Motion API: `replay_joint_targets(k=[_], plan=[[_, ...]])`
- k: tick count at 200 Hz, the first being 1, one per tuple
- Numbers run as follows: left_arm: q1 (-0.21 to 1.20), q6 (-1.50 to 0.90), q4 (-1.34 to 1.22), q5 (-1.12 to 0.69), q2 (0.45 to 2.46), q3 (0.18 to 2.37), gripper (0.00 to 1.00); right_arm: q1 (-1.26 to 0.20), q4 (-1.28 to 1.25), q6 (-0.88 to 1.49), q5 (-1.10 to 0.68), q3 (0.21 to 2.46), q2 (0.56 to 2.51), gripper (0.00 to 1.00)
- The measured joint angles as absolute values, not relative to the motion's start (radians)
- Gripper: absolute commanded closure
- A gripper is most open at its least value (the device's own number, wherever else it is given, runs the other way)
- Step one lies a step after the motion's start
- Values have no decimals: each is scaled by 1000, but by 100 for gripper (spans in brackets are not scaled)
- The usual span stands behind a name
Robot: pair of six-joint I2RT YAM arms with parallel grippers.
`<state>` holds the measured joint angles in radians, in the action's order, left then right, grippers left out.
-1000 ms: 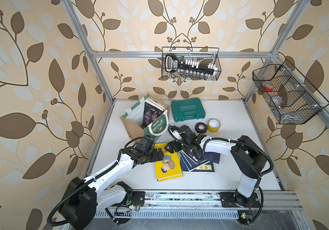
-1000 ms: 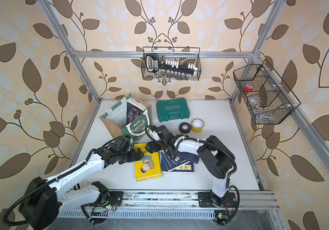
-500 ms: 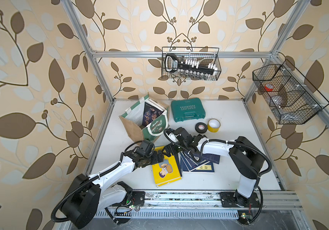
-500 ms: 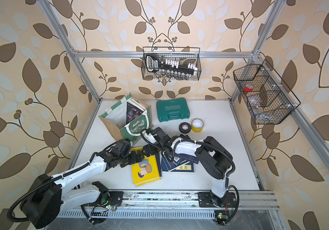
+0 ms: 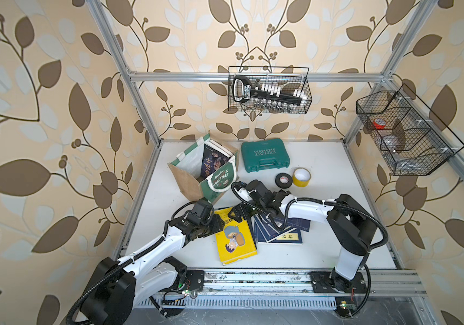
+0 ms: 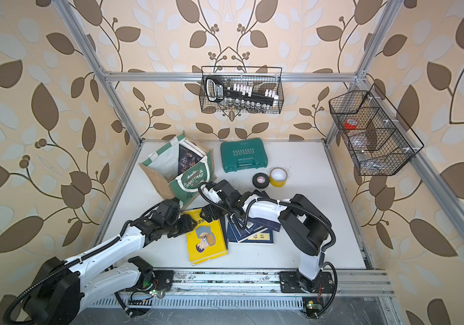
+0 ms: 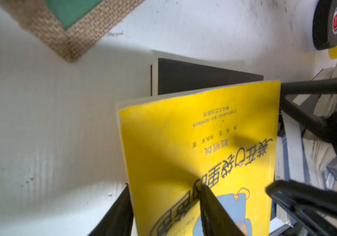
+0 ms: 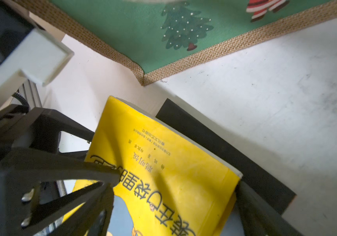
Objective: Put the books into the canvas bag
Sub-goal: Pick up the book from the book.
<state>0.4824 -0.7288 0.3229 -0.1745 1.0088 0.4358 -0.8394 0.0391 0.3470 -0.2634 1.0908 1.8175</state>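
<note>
Legend: the left gripper (image 7: 164,187) straddles one edge of the yellow cartoon-cover book (image 5: 235,239), with one finger on the cover and one beside the edge. It is not yet clamped. The right gripper (image 5: 239,215) stands spread wide at the book's far corner. Navy books (image 5: 278,233) lie just beside. The canvas bag (image 5: 185,180), near, holds upright books (image 5: 214,160).

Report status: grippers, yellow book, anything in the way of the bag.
Left gripper astride edge of yellow book, not yet gripped. Right gripper open at opposite edge. Book lies atop dark book. Canvas bag upright, mouth open.
</note>
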Motion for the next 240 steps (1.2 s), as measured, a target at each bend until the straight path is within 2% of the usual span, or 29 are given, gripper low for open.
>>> replay_joint_targets(k=[26,62,142,207,240], plan=[[483,-728,332,-185,975,436,84,-836,36,346,-259,1078,1800,10],[483,-730,321,-206,955,436,100,-831,34,338,-267,1063,1778,10],[484,-687,262,-252,890,436,100,-811,-29,336,-409,1016,1718,9],[485,-604,222,-294,774,405,100,-678,-50,324,-480,941,1627,8],[485,-590,191,-320,773,393,100,-611,-65,308,-564,918,1590,2]])
